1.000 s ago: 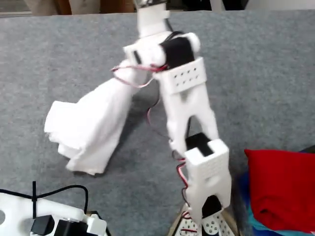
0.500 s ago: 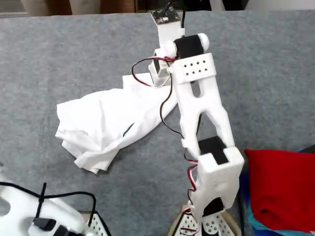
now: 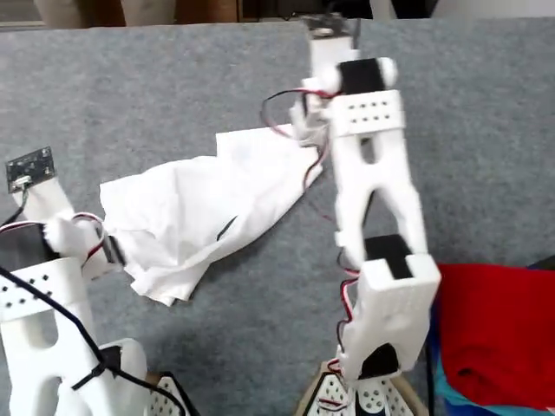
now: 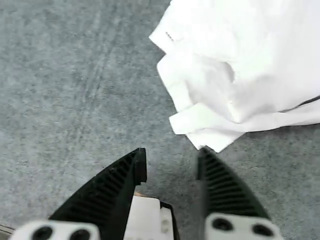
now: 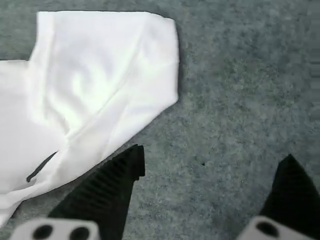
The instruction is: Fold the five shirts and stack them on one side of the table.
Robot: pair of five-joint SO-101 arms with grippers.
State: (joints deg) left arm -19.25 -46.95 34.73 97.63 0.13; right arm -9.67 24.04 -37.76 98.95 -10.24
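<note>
A second ago my right gripper (image 5: 212, 160) held the white shirt (image 3: 199, 217) bunched up off the worktop (image 3: 130, 87). Now it is released, jaws spread wide over the shirt's far right corner. The shirt lies crumpled mid-worktop, so I judge it still needs flattening. My left gripper (image 4: 172, 155) has swung in, jaws parted, just beside the shirt's near left edge without touching it.

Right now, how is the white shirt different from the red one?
The rumpled white fabric shirt lies spread loose in the middle of the grey table, while the red fabric shirt is folded into a neat block at the table's side. The white shirt rests straight on the table, but the red shirt sits on top of teal cloth. Both are soft cloth.
</note>
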